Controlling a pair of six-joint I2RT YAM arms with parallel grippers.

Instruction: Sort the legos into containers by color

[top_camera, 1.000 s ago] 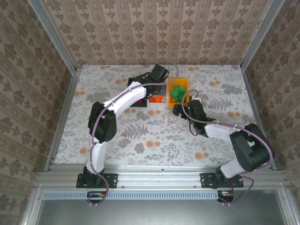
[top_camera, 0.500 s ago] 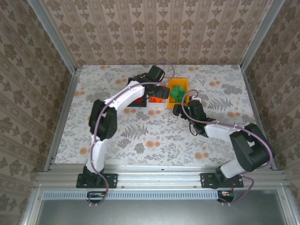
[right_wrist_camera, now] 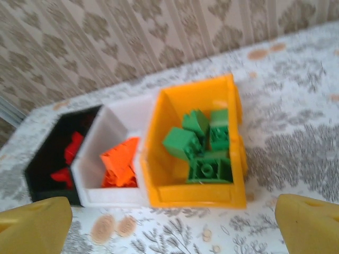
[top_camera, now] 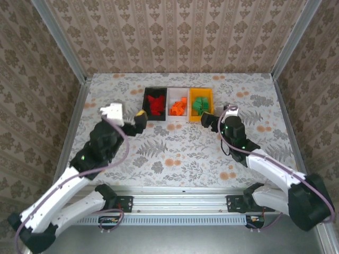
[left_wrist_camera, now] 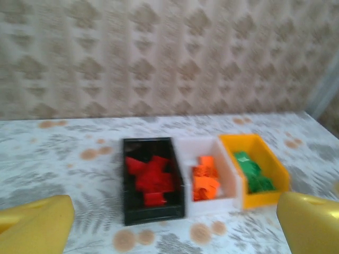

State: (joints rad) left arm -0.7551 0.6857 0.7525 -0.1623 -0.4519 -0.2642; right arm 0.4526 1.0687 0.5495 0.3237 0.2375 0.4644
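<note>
Three containers stand side by side at the table's far middle. The black bin (top_camera: 145, 100) (left_wrist_camera: 153, 213) holds red legos (top_camera: 155, 103) (left_wrist_camera: 151, 177). Orange legos (top_camera: 178, 107) (left_wrist_camera: 205, 177) lie in the white bin (top_camera: 178, 92) (left_wrist_camera: 212, 203), and green legos (top_camera: 200, 103) (right_wrist_camera: 204, 151) in the yellow-orange bin (top_camera: 202, 91) (right_wrist_camera: 196, 196). My left gripper (top_camera: 140, 121) (left_wrist_camera: 172, 225) hovers open and empty just in front of the black bin. The right gripper (top_camera: 209, 121) (right_wrist_camera: 172, 225) is open and empty in front of the yellow-orange bin.
The floral tabletop (top_camera: 175, 153) stretches between the bins and the arm bases. Wallpapered walls and metal rails (top_camera: 71, 132) close in the table at the back and both sides.
The left arm has pulled back from above the bins toward the near left, and its gripper has opened. The right arm has shifted slightly back and to the right.
</note>
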